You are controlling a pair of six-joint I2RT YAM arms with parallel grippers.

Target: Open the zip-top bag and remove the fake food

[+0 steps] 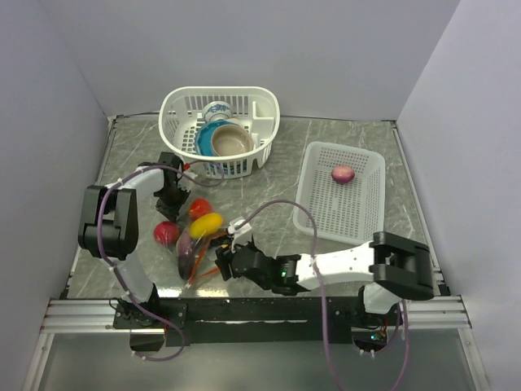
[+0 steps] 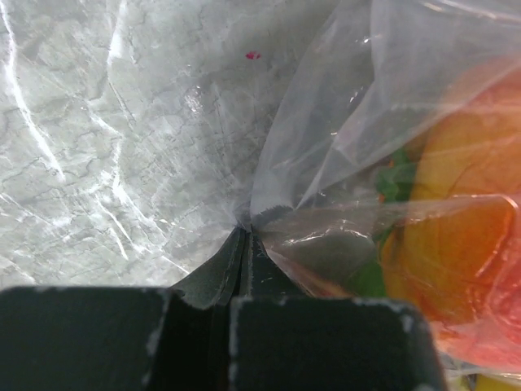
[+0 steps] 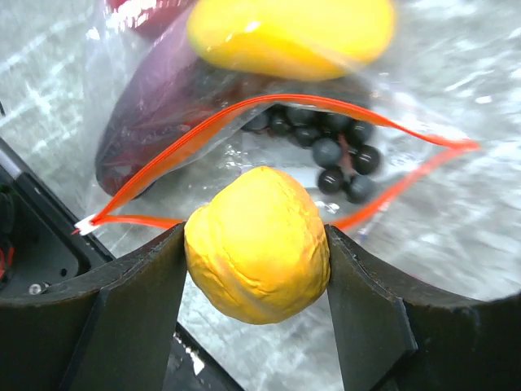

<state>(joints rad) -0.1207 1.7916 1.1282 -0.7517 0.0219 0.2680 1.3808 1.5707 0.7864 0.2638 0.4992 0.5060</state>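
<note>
My right gripper pinches the lemon at the zip-top bag mouth; my left gripper clamps bag plastic; grapes lie inside.

We see white link shells and black joint housings on the left arm and right arm, purple cables looping along both, and blocky matte black fingers.

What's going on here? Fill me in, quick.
The left gripper is shut on a corner of the zip-top bag, holding it. The right gripper grips a yellow fruit at the bag's open mouth. Grapes and other pieces lie inside the bag. One purple onion sits in the white tray.
</note>
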